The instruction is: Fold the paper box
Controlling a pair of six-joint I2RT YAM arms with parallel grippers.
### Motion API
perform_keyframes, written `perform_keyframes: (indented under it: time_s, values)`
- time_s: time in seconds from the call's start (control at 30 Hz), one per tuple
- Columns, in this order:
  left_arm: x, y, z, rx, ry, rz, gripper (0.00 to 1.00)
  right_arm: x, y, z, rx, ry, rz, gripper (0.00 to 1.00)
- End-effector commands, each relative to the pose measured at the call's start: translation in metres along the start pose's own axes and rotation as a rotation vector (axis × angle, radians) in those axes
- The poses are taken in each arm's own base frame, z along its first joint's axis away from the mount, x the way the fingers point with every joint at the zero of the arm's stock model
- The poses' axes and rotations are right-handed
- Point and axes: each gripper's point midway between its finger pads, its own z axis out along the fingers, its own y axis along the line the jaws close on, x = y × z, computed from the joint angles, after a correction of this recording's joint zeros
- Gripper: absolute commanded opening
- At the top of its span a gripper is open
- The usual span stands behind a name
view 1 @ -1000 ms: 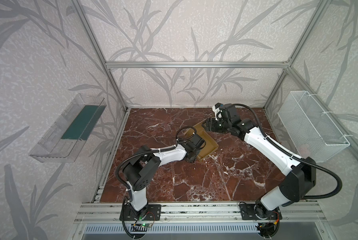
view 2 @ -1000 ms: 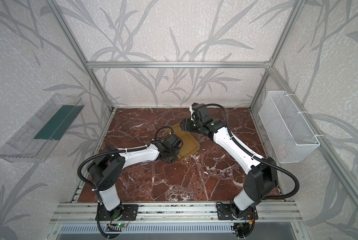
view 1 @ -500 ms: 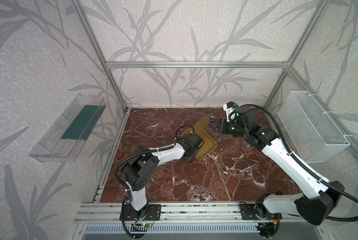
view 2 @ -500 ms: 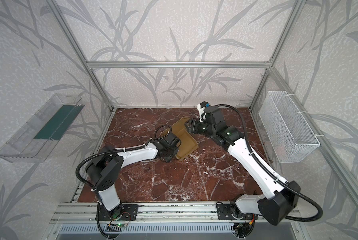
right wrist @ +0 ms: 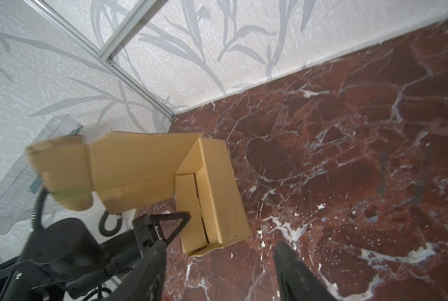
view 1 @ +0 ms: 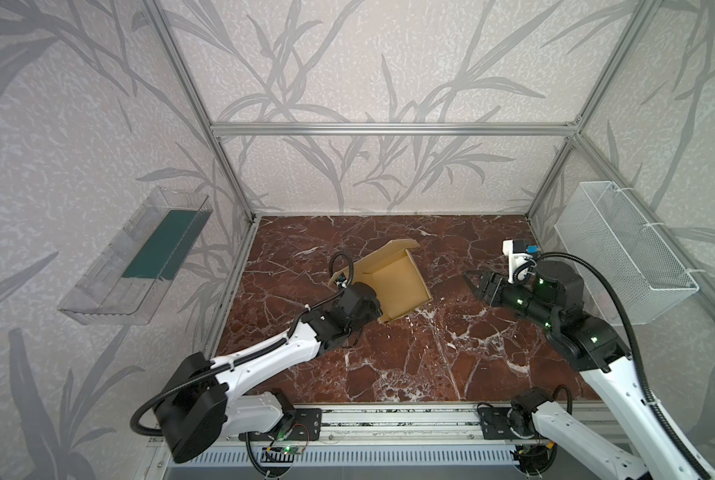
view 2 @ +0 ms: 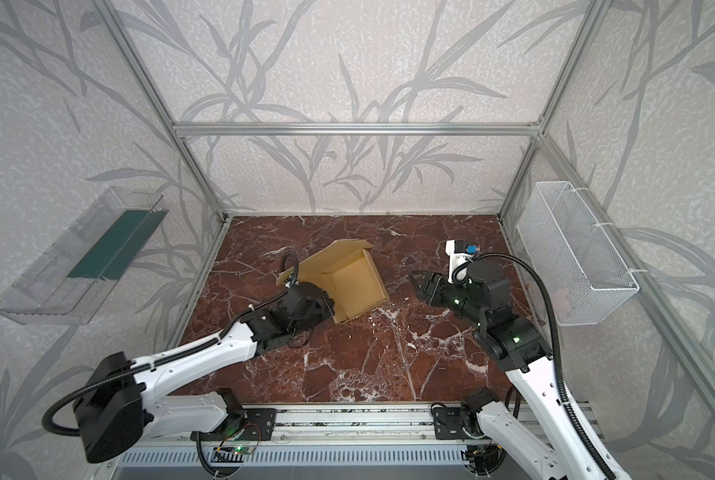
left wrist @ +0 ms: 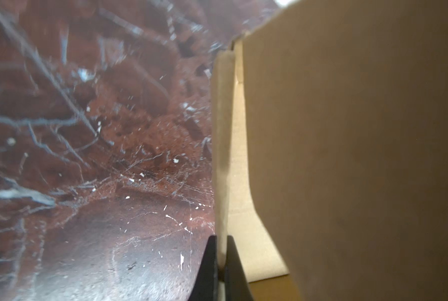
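The paper box [view 1: 397,280] [view 2: 349,286] is tan cardboard, half folded, held tilted off the marble floor with its back panel tilted up and its inside showing. My left gripper [left wrist: 221,250] is shut on the thin edge of a side wall of the paper box; in both top views it sits at the box's near left corner [view 1: 377,309] [view 2: 331,308], mostly hidden under the wrist. My right gripper [right wrist: 230,247] [view 1: 474,282] [view 2: 418,280] is open and holds nothing, a short way right of the box [right wrist: 212,187].
A clear plastic shelf [view 1: 139,257] with a green strip hangs on the left wall. A white wire basket [view 1: 621,257] hangs on the right wall. Small white scraps [view 1: 428,311] dot the marble floor near the box. The left arm [right wrist: 61,247] fills a corner of the right wrist view.
My right gripper has pulled back from the box to the right. The box's back panel has risen. My left gripper has closed on the box's wall.
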Motion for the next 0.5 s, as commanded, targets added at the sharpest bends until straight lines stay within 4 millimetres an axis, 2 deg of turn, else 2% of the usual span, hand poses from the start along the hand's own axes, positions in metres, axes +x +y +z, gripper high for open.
perform_keyframes:
  time_s: [0.0,0.1,0.2,0.33,0.47]
  values:
    - [-0.020,-0.017,-0.034,0.094,-0.142,0.164,0.00,0.015,0.016,0.005,-0.150,0.043,0.007,0.66]
    - [-0.020,-0.022,-0.063,0.141,-0.197,0.269,0.00,0.025,0.016,0.006,-0.195,0.042,0.046,0.66]
    - [-0.016,-0.024,-0.083,0.180,-0.222,0.336,0.00,0.036,0.008,0.009,-0.194,0.054,0.089,0.66]
    - [-0.008,-0.023,-0.094,0.218,-0.223,0.361,0.00,0.049,-0.002,0.017,-0.196,0.074,0.146,0.66]
    - [0.000,-0.026,-0.096,0.228,-0.213,0.388,0.00,0.062,0.006,0.033,-0.314,0.120,0.260,0.66]
